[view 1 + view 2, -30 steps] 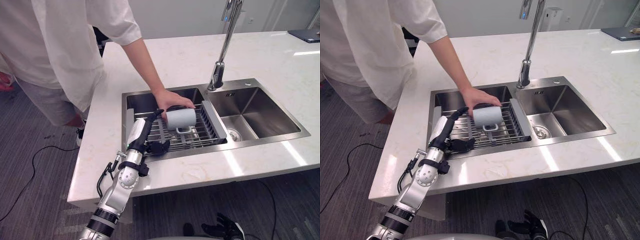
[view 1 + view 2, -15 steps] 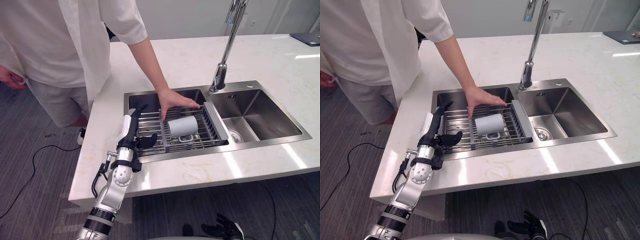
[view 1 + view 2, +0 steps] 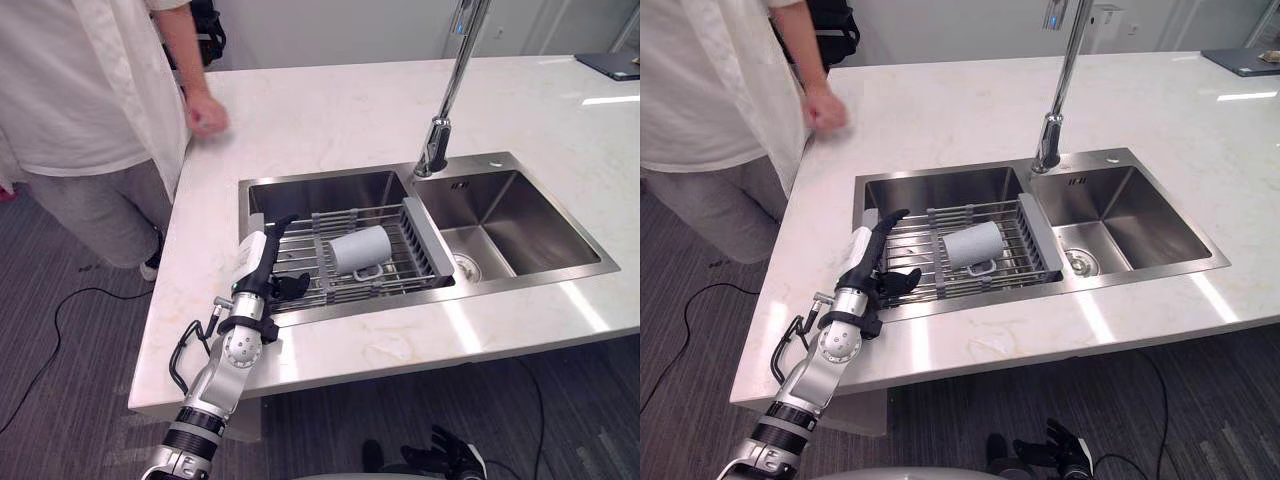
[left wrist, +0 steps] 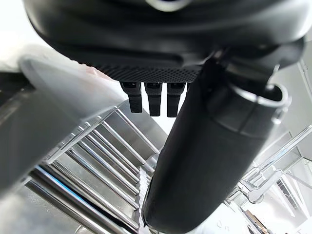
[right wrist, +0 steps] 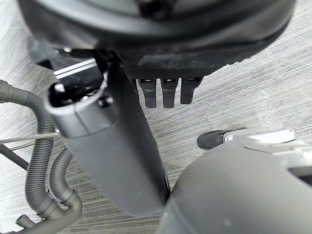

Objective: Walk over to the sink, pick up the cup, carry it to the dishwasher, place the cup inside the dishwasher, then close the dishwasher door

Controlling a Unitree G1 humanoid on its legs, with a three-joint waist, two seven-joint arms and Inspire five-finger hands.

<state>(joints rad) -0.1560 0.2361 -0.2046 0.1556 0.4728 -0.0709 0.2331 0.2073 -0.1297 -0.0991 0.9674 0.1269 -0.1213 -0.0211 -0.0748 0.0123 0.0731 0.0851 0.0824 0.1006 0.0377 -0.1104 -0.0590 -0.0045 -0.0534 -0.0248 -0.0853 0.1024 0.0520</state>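
Note:
A pale grey cup (image 3: 360, 250) lies on its side on a wire rack (image 3: 300, 262) over the left basin of the steel sink (image 3: 523, 225), handle toward the front. My left hand (image 3: 262, 270) is open at the rack's left end, fingers straight and pointing into the basin, thumb (image 3: 291, 287) out toward the cup. A hand's width of bare rack separates it from the cup. In the left wrist view the straight fingers (image 4: 153, 100) hang over the rack bars (image 4: 107, 165). My right hand (image 3: 446, 462) hangs open low beside me, above the floor.
A tall faucet (image 3: 441, 135) stands behind the divider between the basins. A person (image 3: 90, 90) in a white shirt stands at the counter's left end, one hand (image 3: 206, 114) over the counter. The marble counter (image 3: 350, 110) surrounds the sink. A dark flat object (image 3: 612, 68) lies at the far right.
The person let go of the cup and drew the arm back to the far left of the counter. The cup now lies alone on the rack. My left hand shifted slightly left.

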